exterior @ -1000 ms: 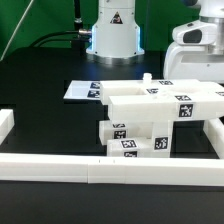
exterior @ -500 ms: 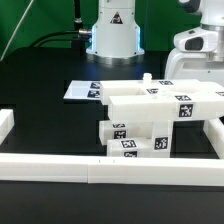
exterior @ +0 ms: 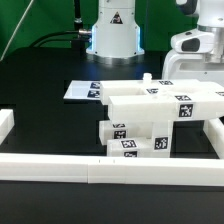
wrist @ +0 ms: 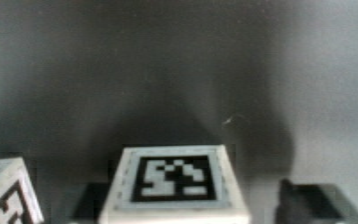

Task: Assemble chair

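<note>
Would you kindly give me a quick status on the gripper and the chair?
Gripper looks open, astride a tagged block. Chair parts clustered, not yet a chair. Nothing seen in the way.

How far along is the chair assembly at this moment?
Done: several tagged white chair pieces sit stacked as one cluster; whether they are joined is unclear. In hand: the hand hovers at the cluster's end on the exterior view's right, fingers either side of a tagged piece; a grip can't be confirmed. Left: nothing yet reads as a chair.
</note>
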`<action>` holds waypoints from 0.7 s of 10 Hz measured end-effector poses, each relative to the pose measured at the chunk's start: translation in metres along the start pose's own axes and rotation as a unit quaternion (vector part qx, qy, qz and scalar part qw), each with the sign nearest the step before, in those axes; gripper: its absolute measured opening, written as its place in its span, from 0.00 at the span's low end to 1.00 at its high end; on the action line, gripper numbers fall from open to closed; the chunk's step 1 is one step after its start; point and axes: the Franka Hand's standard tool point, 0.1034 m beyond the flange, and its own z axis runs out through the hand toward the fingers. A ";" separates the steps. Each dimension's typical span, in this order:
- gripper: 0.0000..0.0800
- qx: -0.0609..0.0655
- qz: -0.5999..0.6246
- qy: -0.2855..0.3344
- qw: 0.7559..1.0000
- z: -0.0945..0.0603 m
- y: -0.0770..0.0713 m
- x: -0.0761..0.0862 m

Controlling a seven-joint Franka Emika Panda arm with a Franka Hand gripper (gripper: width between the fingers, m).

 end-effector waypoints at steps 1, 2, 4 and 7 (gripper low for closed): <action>0.33 0.000 0.001 0.000 1.000 0.000 0.001 0.001; 0.33 0.001 0.003 0.002 1.000 -0.002 0.002 0.003; 0.33 0.008 0.008 0.009 1.000 -0.017 0.002 0.007; 0.33 0.023 0.014 -0.002 1.000 -0.059 0.000 0.004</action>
